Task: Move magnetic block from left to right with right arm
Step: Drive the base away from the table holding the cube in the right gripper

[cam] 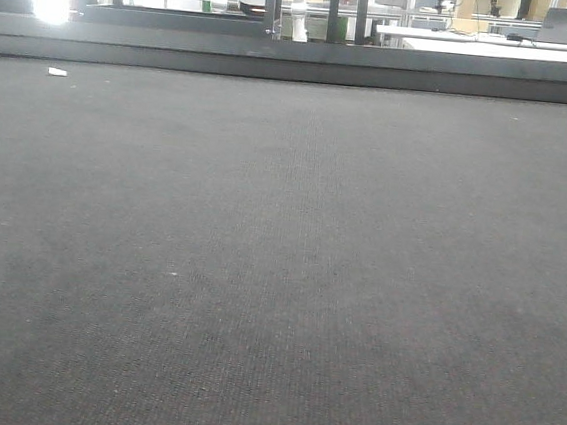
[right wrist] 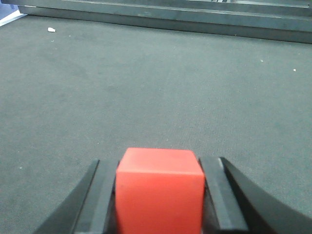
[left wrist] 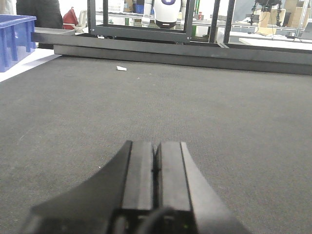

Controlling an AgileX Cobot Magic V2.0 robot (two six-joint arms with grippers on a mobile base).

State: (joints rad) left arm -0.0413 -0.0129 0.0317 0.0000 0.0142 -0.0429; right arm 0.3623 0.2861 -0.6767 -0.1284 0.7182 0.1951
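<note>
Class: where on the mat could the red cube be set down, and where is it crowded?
The mat ahead of the right gripper, which holds the red cube, is bare up to the far rail. Only a white scrap lies far left. Nowhere looks crowded.

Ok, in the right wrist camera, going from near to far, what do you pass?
Red magnetic block clamped in the right gripper → bare grey mat → small white scrap → raised ledge at the far edge.
</note>
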